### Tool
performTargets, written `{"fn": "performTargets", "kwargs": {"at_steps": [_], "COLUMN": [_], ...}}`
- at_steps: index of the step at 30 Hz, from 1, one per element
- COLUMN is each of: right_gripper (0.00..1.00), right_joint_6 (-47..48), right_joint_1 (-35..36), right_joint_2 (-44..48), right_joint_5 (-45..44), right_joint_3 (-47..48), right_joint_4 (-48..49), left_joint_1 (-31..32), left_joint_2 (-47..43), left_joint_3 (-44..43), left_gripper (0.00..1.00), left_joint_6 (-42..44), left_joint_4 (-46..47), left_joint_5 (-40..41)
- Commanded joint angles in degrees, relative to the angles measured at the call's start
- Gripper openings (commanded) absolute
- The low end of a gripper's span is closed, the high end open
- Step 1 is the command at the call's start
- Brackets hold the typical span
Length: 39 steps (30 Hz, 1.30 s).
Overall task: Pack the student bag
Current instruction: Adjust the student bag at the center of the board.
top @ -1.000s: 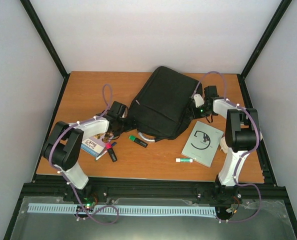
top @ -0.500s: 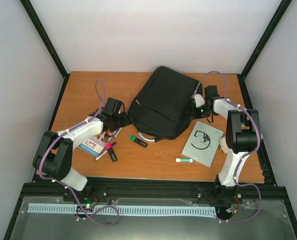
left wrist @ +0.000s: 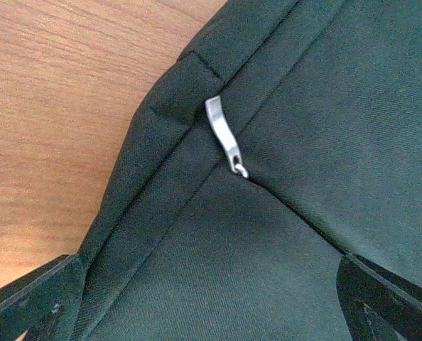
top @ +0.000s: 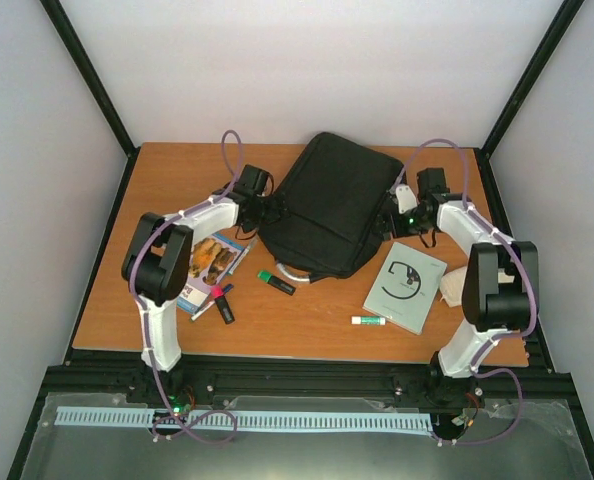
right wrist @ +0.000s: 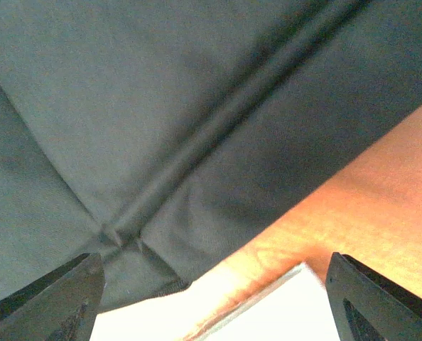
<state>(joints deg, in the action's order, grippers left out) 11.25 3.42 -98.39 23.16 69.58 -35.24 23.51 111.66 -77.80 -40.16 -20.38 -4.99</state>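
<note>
The student bag (top: pixel 327 205), a large black backpack, lies flat in the middle of the table, a grey loop handle at its near end. My left gripper (top: pixel 268 211) is at the bag's left edge, open. In the left wrist view its fingertips (left wrist: pixel 33 302) stand wide apart over black fabric, with a silver zipper pull (left wrist: pixel 224 135) ahead of them. My right gripper (top: pixel 387 216) is at the bag's right edge, also open. In the right wrist view the bag's seam (right wrist: pixel 218 121) fills the upper frame, with wood and a white corner below it.
A picture booklet (top: pixel 212 262), a pink and black marker (top: pixel 220 300) and a green highlighter (top: pixel 275 282) lie left of centre. A grey notebook (top: pixel 407 285), a glue stick (top: pixel 369 320) and a whitish pouch (top: pixel 455 287) lie on the right.
My left arm has swung from the bag's near-left corner up to its left edge, uncovering the booklet. The right gripper's jaws have spread wider, and it has shifted slightly back.
</note>
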Motion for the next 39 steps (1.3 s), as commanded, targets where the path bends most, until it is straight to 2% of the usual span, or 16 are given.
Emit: {"fn": "performTargets", "kwargs": {"at_steps": [1,7,13,20,24,28,35,39], "right_gripper": [0.86,0.85,0.81,0.81,0.8,0.81,0.89,0.95], "right_joint_6": [-0.3,0.0,-1.0,-1.5,-1.9,-0.9,1.9,4.1], "right_joint_1": [0.3,1.4,3.9,7.5,7.8,7.3,4.3,1.3], "right_joint_2": [-2.8,-9.7,-18.0,-26.2,-29.0,-24.1,-4.6,6.4], "right_joint_5": [0.4,0.3,0.0,-1.9,-2.0,-2.7,-1.6,-1.0], "right_joint_3": [-3.4,0.5,10.2,19.7,23.9,21.7,16.7,8.3], "right_joint_4": [-0.6,-0.7,-1.1,-2.8,-4.7,-4.7,-5.6,-5.2], "left_joint_1": [-0.4,-0.3,1.3,5.6,5.6,5.7,5.7,6.6], "left_joint_2": [5.0,5.4,1.5,-5.4,-7.2,-9.6,-26.7,-31.7], "left_joint_3": [-5.3,-2.7,6.5,16.4,17.0,15.7,21.8,21.2], "left_gripper": [1.0,1.0,0.99,0.99,1.0,1.0,1.0,1.0], "left_joint_6": [2.8,2.3,0.7,-0.1,0.8,1.8,1.3,5.1], "left_joint_4": [-2.3,-0.2,4.0,6.0,3.4,0.7,2.4,-3.2], "left_joint_5": [-3.6,-9.2,-12.8,-10.3,-6.3,-4.1,-3.3,-4.3]}}
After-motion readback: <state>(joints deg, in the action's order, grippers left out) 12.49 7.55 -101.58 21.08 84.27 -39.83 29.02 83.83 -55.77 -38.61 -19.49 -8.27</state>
